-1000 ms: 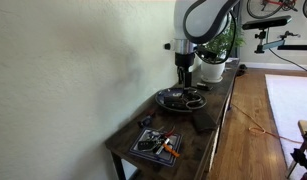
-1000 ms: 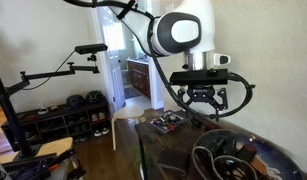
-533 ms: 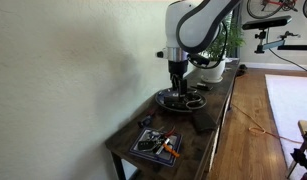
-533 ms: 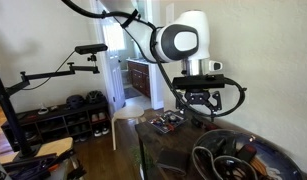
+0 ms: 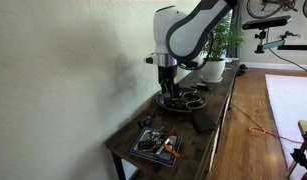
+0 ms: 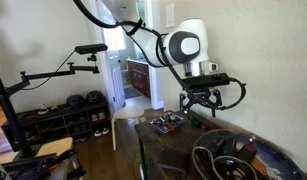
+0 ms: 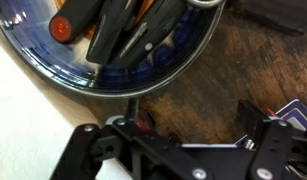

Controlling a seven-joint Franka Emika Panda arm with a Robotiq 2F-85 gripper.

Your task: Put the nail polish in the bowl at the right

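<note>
The jaws stood apart over the bench (image 5: 215,106). In the wrist view the bowl (image 7: 113,76) lay at eleven o'clock.

White rounded arm (image 5: 190,28), dark joint bands (black hand (image 6: 201,108), looping cable (image 6: 240,92))

In an exterior view we stand off the end of the long dark wooden table (image 5: 193,126), raised and well back. We face along its length with the pale wall (image 5: 63,70) on our left. The small square dark tray (image 5: 141,140) lies nearest us and the wide, shallow, round dark bowl (image 5: 165,98) farther on. In an exterior view from the opposite end we sit low, the bowl's rim (image 6: 283,152) close against the lens, facing back toward the tray (image 6: 165,126). The wrist view looks steeply down, very near, on the bowl (image 7: 103,78) and bare tabletop (image 7: 228,65). All 3 views share the bowl and the tray.
</note>
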